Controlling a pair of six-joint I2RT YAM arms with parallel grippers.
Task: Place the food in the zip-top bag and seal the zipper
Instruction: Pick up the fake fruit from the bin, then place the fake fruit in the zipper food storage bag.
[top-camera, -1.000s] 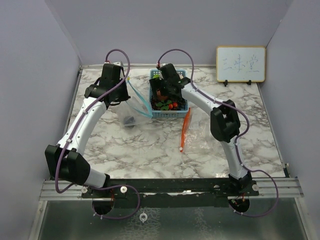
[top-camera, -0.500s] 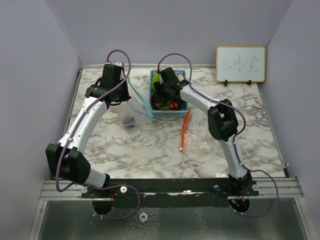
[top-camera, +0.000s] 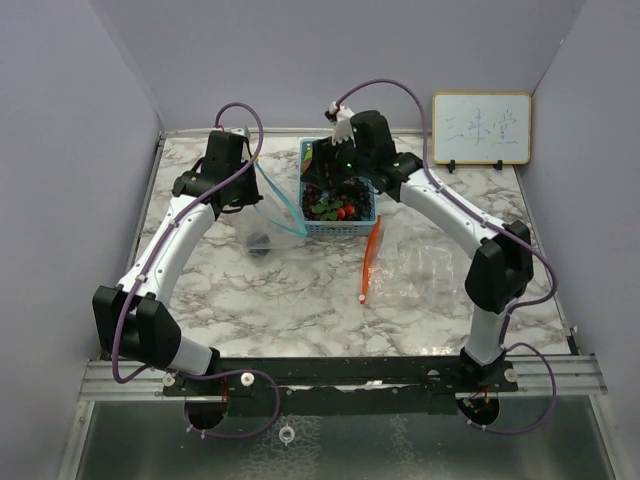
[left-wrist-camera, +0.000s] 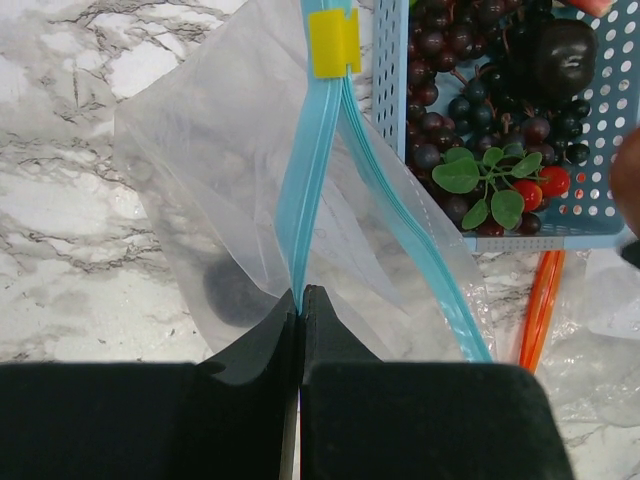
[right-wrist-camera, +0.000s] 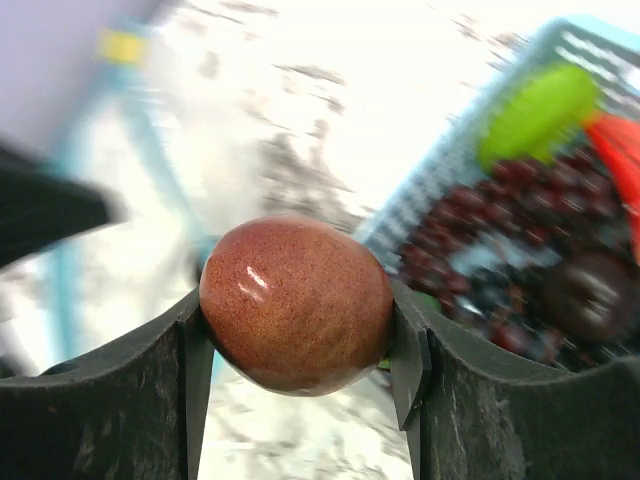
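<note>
My left gripper (left-wrist-camera: 298, 296) is shut on the blue zipper strip of the clear zip-top bag (left-wrist-camera: 200, 150) and holds its mouth up beside the basket. The bag also shows in the top view (top-camera: 262, 215). A dark round item (left-wrist-camera: 232, 292) lies inside it. My right gripper (right-wrist-camera: 296, 318) is shut on a reddish round fruit (right-wrist-camera: 295, 305), held above the left side of the light-blue basket (top-camera: 352, 226). In the basket lie purple grapes (left-wrist-camera: 440, 100), green leaves (left-wrist-camera: 485, 175), cherry tomatoes (left-wrist-camera: 540, 188) and a red watermelon wedge (right-wrist-camera: 615, 140).
A second clear bag with an orange zipper (top-camera: 372, 255) lies flat right of the basket's front. A yellow slider (left-wrist-camera: 333, 42) sits on the blue zipper. A whiteboard (top-camera: 481, 128) stands at the back right. Grey walls close in the marble table (top-camera: 300, 290).
My right gripper has lifted out of the basket with the reddish fruit, and its elbow has swung out to the right. My left gripper and the bag have stayed put.
</note>
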